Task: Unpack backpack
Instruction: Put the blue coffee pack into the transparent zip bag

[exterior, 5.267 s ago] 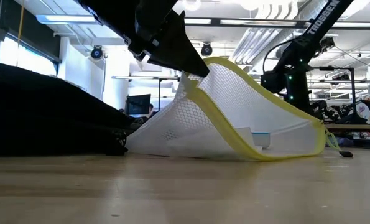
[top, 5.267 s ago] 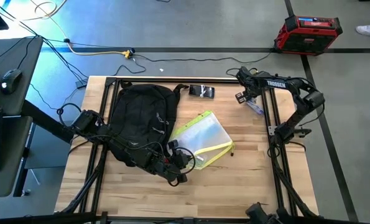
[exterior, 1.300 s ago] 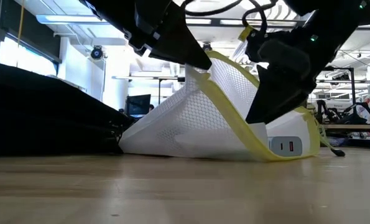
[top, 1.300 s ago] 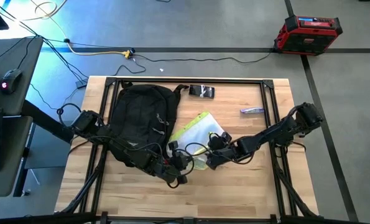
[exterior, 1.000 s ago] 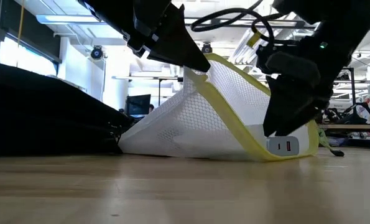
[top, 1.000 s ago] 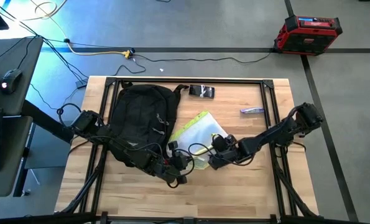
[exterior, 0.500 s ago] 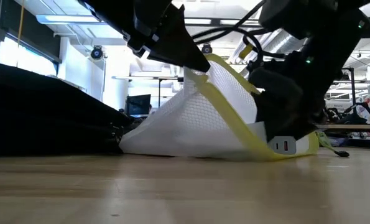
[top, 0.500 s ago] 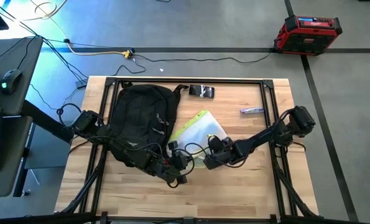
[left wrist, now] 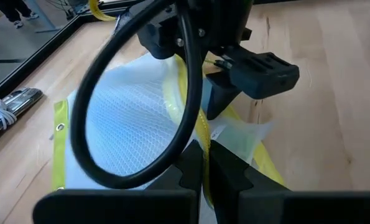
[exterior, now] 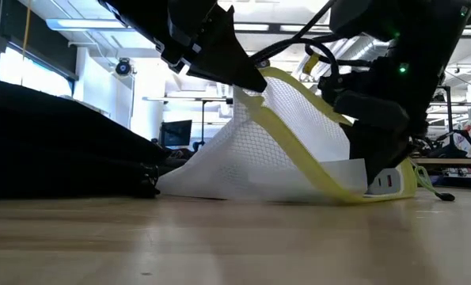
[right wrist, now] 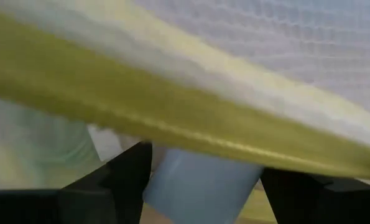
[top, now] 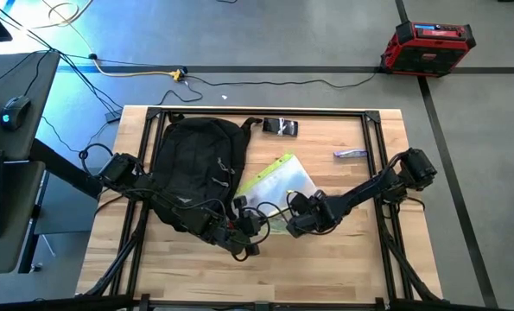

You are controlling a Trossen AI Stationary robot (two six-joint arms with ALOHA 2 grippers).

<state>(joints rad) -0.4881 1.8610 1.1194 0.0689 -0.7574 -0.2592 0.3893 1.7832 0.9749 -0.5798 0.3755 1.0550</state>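
In the high view, the backpack (top: 196, 168) is seen lying flat in the left half of the wooden table (top: 352, 268), with dark cables draped over its lower edge. Just right of it, at frame centre, a white mesh pouch (top: 274, 186) with yellow trim is held up by its edge in the closed jaws of the left gripper (top: 255, 223). Inside the pouch a pale block (exterior: 381, 178) with a red mark is visible. The right gripper (top: 293, 218) is pressed against the pouch's open lower edge, its jaws parted around that block. Toward the upper centre a small dark object (top: 281, 127) is lying, and a thin packet (top: 350, 154) further right.
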